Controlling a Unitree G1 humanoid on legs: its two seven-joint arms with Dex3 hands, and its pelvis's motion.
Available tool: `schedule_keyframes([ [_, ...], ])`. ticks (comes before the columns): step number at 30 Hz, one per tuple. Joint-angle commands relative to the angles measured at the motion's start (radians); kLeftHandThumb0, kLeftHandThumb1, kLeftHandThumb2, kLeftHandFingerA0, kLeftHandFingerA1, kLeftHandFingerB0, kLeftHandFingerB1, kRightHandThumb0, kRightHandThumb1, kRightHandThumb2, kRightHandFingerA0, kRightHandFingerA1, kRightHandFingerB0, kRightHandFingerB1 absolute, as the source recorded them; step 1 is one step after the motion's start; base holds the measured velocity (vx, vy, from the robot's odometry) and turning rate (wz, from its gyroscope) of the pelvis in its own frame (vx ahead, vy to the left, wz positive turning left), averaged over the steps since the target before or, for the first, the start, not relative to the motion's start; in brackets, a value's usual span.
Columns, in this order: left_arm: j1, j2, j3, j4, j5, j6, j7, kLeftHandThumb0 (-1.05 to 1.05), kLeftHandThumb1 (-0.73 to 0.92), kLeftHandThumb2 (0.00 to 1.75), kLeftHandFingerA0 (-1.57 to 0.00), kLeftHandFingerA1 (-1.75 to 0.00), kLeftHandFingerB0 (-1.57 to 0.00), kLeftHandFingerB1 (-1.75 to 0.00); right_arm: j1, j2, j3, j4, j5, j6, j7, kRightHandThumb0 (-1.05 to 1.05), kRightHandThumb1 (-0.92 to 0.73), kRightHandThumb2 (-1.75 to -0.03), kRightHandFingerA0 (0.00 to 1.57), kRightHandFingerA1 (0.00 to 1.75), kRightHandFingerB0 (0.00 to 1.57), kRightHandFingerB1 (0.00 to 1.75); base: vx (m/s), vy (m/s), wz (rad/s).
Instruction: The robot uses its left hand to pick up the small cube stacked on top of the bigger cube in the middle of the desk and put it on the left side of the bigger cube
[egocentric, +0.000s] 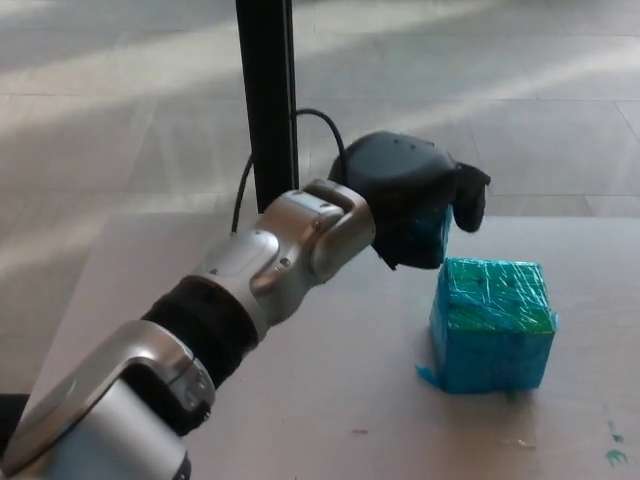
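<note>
1. The left hand (410, 195), smooth black plastic on a silver metal forearm, is closed around the small cube (432, 232); only a teal, crinkly-wrapped face shows under the fingers.
2. The small cube is held in the air, above and left of the bigger cube (492, 323), not touching it.
3. The bigger cube, boxy and wrapped in wrinkled teal film, sits on the pale, matte desk (330, 400).

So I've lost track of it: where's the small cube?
Head view: the small cube is in the left robot hand, held above the desk, up-left of the bigger cube.
</note>
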Motion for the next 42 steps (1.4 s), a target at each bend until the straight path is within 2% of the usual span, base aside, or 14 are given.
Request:
schedule_keyframes([
  [1,-0.054,0.032,0.054,-0.021,-0.002,-0.010,-0.026,-0.17,0.63,0.62,-0.73,-1.07,-0.75,-0.79,-0.001,-0.008,-0.003,-0.003,-0.004,-0.001,-0.027,-0.63,-0.45,-0.88,0.94,0.95,0.70,0.77,0.00,0.000,0.00],
  [4,-0.069,0.042,0.099,-0.038,-0.031,-0.006,-0.064,-0.18,0.62,0.64,-0.82,-1.29,-0.79,-0.82,0.003,-0.007,-0.005,-0.003,-0.002,-0.003,-0.026,-0.62,-0.46,-0.87,0.92,0.95,0.70,0.77,0.00,0.000,0.00],
  [5,-0.069,0.044,0.109,-0.045,-0.027,-0.004,-0.050,-0.10,0.61,0.64,-0.80,-1.59,-0.75,-1.15,0.004,-0.006,-0.006,-0.005,0.000,0.000,-0.028,-0.62,-0.45,-0.87,0.93,0.95,0.70,0.78,0.00,0.000,0.00],
  [9,-0.052,0.064,0.133,-0.047,-0.019,-0.035,-0.036,-0.08,0.59,0.71,-0.80,-1.65,-0.75,-1.31,0.001,-0.006,-0.006,0.000,-0.002,0.005,-0.035,-0.63,-0.46,-0.85,0.96,0.95,0.73,0.77,0.00,0.000,0.00],
  [11,-0.045,0.090,0.127,-0.055,-0.009,-0.043,-0.064,-0.20,0.61,0.60,-0.84,-1.26,-0.79,-0.83,0.004,-0.007,-0.007,-0.003,0.000,-0.005,-0.029,-0.64,-0.45,-0.88,0.94,0.95,0.72,0.78,0.00,0.000,0.00],
  [12,-0.037,0.100,0.124,-0.061,-0.005,-0.047,-0.070,-0.19,0.61,0.61,-0.83,-1.35,-0.82,-0.91,0.006,-0.008,-0.007,-0.003,0.000,-0.006,-0.030,-0.63,-0.45,-0.87,0.95,0.96,0.71,0.78,0.00,0.000,0.00],
  [13,-0.015,0.137,0.116,-0.074,0.001,-0.070,-0.086,-0.20,0.60,0.61,-0.89,-0.99,-0.84,-0.75,0.006,-0.009,-0.002,-0.003,-0.006,-0.001,-0.032,-0.63,-0.46,-0.85,0.92,0.95,0.70,0.77,0.00,0.000,0.00],
  [15,-0.007,0.152,0.112,-0.083,0.003,-0.077,-0.092,-0.20,0.60,0.61,-0.89,-0.99,-0.84,-0.75,0.005,-0.010,0.000,-0.004,-0.008,0.002,-0.033,-0.63,-0.46,-0.85,0.92,0.95,0.70,0.77,0.00,0.000,0.00],
  [17,0.018,0.188,0.099,-0.096,0.015,-0.073,-0.124,-0.13,0.62,0.79,-0.87,-1.38,-0.88,-1.12,0.006,-0.013,0.001,-0.006,-0.010,-0.007,-0.034,-0.63,-0.47,-0.85,0.92,0.94,0.71,0.77,0.00,0.000,0.00],
  [18,0.036,0.204,0.096,-0.110,0.019,-0.062,-0.137,-0.14,0.59,0.70,-0.85,-1.19,-0.86,-0.89,0.006,-0.013,0.000,-0.006,-0.009,-0.006,-0.032,-0.63,-0.47,-0.85,0.94,0.94,0.71,0.77,0.00,0.000,0.00],
  [21,0.132,0.269,0.099,-0.170,0.014,-0.061,-0.170,-0.15,0.63,0.70,-0.81,-1.62,-0.77,-1.36,0.004,-0.013,-0.012,-0.006,0.006,0.005,-0.021,-0.64,-0.45,-0.83,0.93,0.94,0.71,0.77,0.00,0.000,0.00],
  [29,0.311,0.308,0.107,-0.239,-0.001,-0.080,-0.164,-0.18,0.66,0.71,-0.88,-1.23,-0.85,-0.91,0.006,-0.021,-0.009,-0.006,-0.002,-0.005,-0.021,-0.66,-0.45,-0.83,0.91,0.97,0.67,0.79,0.00,0.000,0.00],
  [39,0.463,0.222,0.074,-0.280,0.041,-0.038,-0.143,-0.18,0.70,0.77,-0.83,-1.32,-0.82,-1.01,-0.004,-0.018,-0.016,-0.010,0.008,-0.002,-0.012,-0.67,-0.45,-0.79,0.89,0.94,0.69,0.79,0.00,0.000,0.00],
  [42,0.484,0.198,0.047,-0.278,0.070,-0.012,-0.136,-0.15,0.70,0.85,-0.84,-1.62,-0.77,-1.34,-0.002,-0.020,-0.014,-0.011,0.004,-0.008,-0.014,-0.66,-0.46,-0.80,0.90,0.94,0.69,0.78,0.00,0.000,0.00],
])
